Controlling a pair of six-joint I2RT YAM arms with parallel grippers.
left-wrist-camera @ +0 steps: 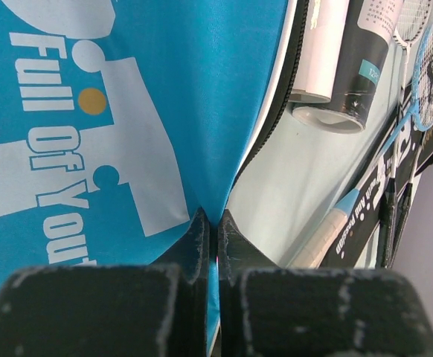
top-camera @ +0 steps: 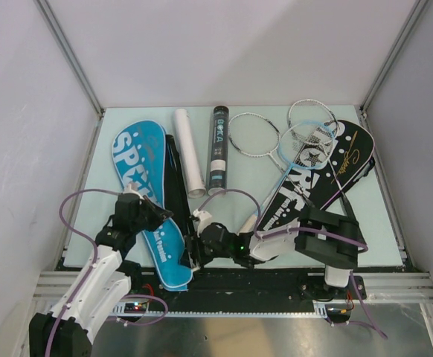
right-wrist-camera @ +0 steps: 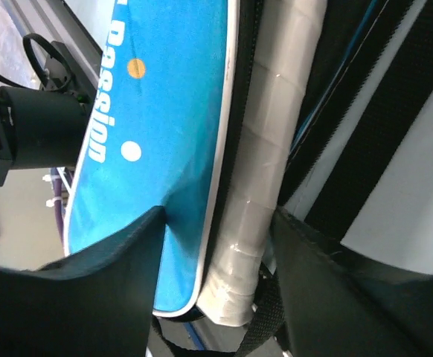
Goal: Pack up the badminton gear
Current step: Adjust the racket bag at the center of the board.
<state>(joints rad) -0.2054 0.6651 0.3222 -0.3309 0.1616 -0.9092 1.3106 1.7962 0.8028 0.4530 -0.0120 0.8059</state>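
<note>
The left end effector [left-wrist-camera: 216, 232] is pinching a fold of the blue cover [left-wrist-camera: 127, 111] at its open edge, with the jaws closed narrow on the fabric. The right end effector [right-wrist-camera: 218, 242] is standing wide, straddling the white-wrapped racket handle [right-wrist-camera: 268, 141] that is lying just beside the cover's piped edge; neither finger is gripping it. The blue cover is lying along the left side of the bench [top-camera: 380, 223], near the arm bases, with the white tube [top-camera: 189, 152] and the black tube [top-camera: 218, 149] just beyond it and the black cover [top-camera: 328, 171] and the other rackets [top-camera: 255, 135] lying to the right. The fabric is looking thin and slack, so a pull from the left arm may be dragging the whole cover instead of opening it, or the fold may be slipping out of the pinch. If the right jaws are closing off-centre, they are risking trapping the cover's edge together with the handle, or rolling the round handle sideways out of reach. The two arms are working close together, so the wrists are risking collision. Whether the racket head is inside the cover cannot be told.
</note>
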